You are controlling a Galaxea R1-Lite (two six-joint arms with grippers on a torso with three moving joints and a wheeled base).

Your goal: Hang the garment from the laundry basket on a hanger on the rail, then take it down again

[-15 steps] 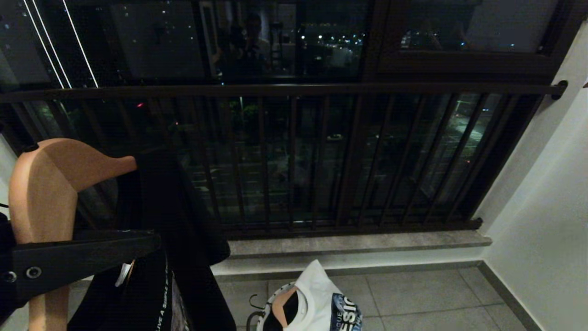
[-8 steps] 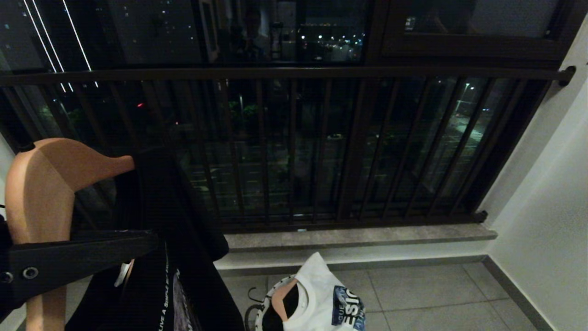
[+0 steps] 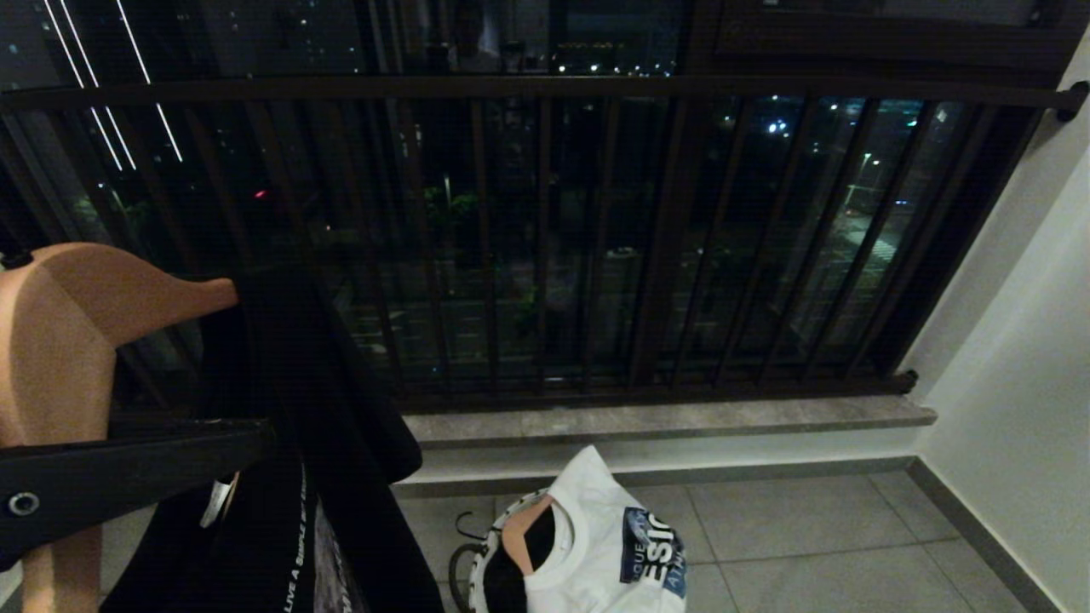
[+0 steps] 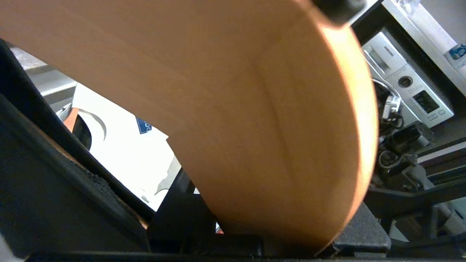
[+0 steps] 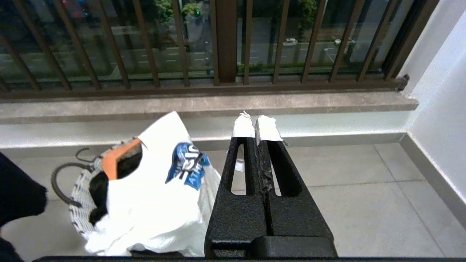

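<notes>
wooden hanger (image 3: 60,340) with black garment (image 3: 289,443) stays pinched in the left hand (image 3: 128,477); view tilted down. one laundry basket (image 5: 78,198), one white shirt (image 3: 596,553). right hand (image 5: 256,127) pressed together

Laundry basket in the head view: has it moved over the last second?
No. The laundry basket keeps its place on the floor tiles just below the stone sill; sill and window grille shifted together with it, so the camera moved.

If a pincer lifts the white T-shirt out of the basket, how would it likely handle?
Probably floppy: the white T-shirt drapes in folds over the laundry basket rim. An orange hanger in its collar may stiffen the shoulders. Likely light, so it could snag and tug the basket.
</notes>
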